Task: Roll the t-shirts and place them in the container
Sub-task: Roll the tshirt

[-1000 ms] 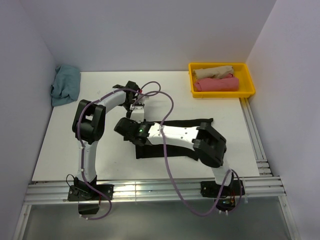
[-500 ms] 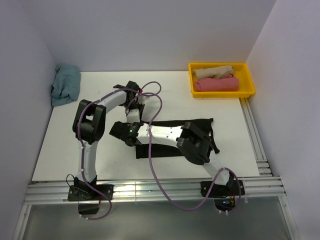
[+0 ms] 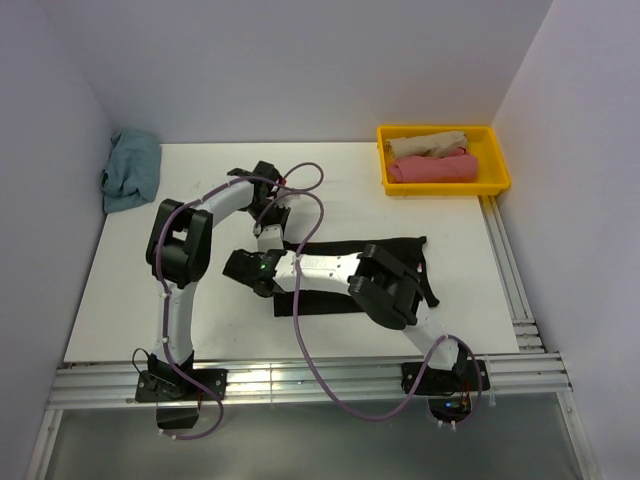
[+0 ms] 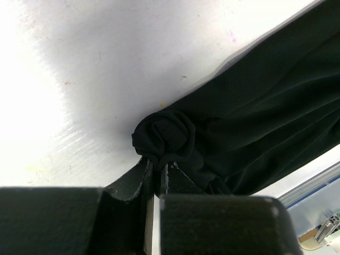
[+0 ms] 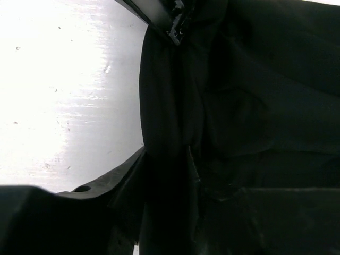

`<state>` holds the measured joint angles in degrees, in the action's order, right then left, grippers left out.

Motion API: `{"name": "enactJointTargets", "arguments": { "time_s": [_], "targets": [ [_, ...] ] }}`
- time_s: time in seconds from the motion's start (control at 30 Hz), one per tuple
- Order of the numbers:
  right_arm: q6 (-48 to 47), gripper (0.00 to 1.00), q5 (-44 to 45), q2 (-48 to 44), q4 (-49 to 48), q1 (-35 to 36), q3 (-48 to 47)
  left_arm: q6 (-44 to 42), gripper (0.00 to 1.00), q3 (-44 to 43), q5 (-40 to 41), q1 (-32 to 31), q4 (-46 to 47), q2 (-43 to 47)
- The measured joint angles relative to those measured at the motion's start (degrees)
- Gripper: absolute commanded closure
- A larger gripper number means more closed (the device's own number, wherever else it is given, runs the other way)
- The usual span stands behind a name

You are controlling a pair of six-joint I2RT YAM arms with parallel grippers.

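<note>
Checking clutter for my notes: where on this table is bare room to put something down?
Bare table between the blue t-shirt and the yellow tray; also the strip right of the black t-shirt. Crowded mid-table, where the left arm and right arm meet over that shirt.

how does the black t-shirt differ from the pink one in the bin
The black t-shirt lies stretched in a long strip with only one end curled into a small roll; the pink t-shirt is rolled up whole. The black one is on the table, the pink one in the yellow bin. The left gripper is shut on the black one by its roll; no gripper is near the pink one. Both are soft cloth.
</note>
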<state>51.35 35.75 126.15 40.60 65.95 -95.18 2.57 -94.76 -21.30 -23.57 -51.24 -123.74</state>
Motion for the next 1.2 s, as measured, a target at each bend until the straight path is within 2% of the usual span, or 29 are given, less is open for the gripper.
{"name": "enactJointTargets", "arguments": {
  "time_s": [0.03,0.07,0.13,0.17,0.27,0.33,0.37,0.6,0.77,1.03,1.2],
  "targets": [
    [0.02,0.66,0.11,0.00,-0.17,0.00,0.17,0.00,0.85,-0.13,0.00,-0.04,-0.17,-0.02],
    [0.02,0.69,0.20,-0.24,-0.79,0.00,0.68,-0.07,0.73,-0.44,-0.02,-0.09,-0.42,-0.13],
    [0.09,0.70,0.07,-1.11,-2.21,-0.15,2.12,-0.46,0.61,-1.22,-0.09,-0.13,-0.70,-0.39],
    [0.20,0.70,-0.26,-1.92,-3.56,-0.26,3.45,-0.37,0.52,-1.66,-0.26,-0.13,-0.79,-0.50],
    [0.61,0.73,-2.12,-5.53,-10.14,-1.01,9.77,-0.63,0.40,-3.06,-0.81,-0.13,-0.94,-0.50],
    [1.40,0.74,-4.50,-9.14,-15.67,-1.97,15.47,-0.74,0.37,-4.26,-1.51,-0.11,-0.92,-0.50],
    [1.84,0.74,-6.23,-11.13,-18.86,-2.58,18.75,-0.83,0.25,-5.05,-1.90,-0.07,-0.90,-0.50],
    [7.08,0.75,-17.38,-22.14,-40.74,-8.22,39.45,-0.83,0.21,-6.19,-6.93,2.51,1.05,0.70],
    [12.35,0.75,-27.08,-24.48,-60.04,-12.90,51.19,-1.05,0.19,0.37,-11.41,5.84,5.05,5.05],
    [18.71,0.76,-36.79,-20.44,-80.35,-16.20,58.07,-1.07,0.19,11.23,-17.77,6.12,10.60,6.84],
    [21.75,0.76,-39.63,-18.03,-88.15,-16.50,60.06,-0.90,0.21,12.87,-19.54,6.01,12.68,5.97]
  ]
}}
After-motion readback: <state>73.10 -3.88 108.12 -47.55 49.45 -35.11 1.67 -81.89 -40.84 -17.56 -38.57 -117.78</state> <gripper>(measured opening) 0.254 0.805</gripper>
